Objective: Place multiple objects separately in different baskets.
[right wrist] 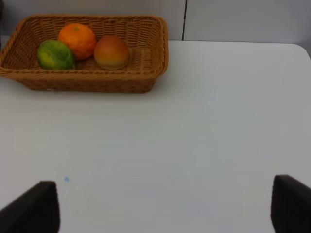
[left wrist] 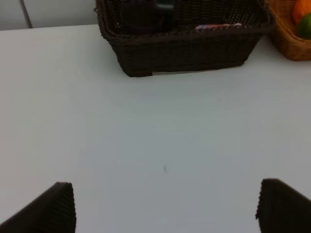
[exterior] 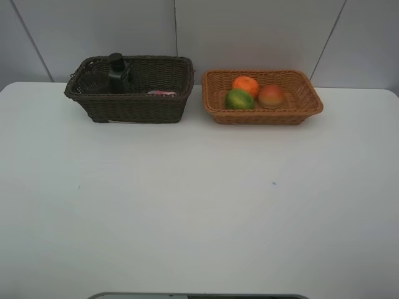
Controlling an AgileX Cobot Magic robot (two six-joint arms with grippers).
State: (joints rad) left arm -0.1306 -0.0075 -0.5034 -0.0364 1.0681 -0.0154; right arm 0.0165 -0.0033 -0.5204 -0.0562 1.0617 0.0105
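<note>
The dark brown basket (exterior: 137, 107) stands at the back left. It holds the dark green pump bottle (exterior: 117, 72), the pink bottle (exterior: 162, 93) lying down, and the mauve cup (exterior: 92, 81), faintly seen at its left end. The orange-tan basket (exterior: 262, 116) at the back right holds the orange (exterior: 245, 84), the green fruit (exterior: 239, 99) and the red-yellow fruit (exterior: 272, 96). My left gripper (left wrist: 165, 208) is open and empty over bare table, well in front of the dark basket (left wrist: 184, 51). My right gripper (right wrist: 163, 206) is open and empty, well in front of the tan basket (right wrist: 87, 81).
The white table (exterior: 199, 205) stretches from the baskets to the front edge. A white panelled wall (exterior: 249, 31) rises just behind the baskets. Neither gripper shows in the exterior high view.
</note>
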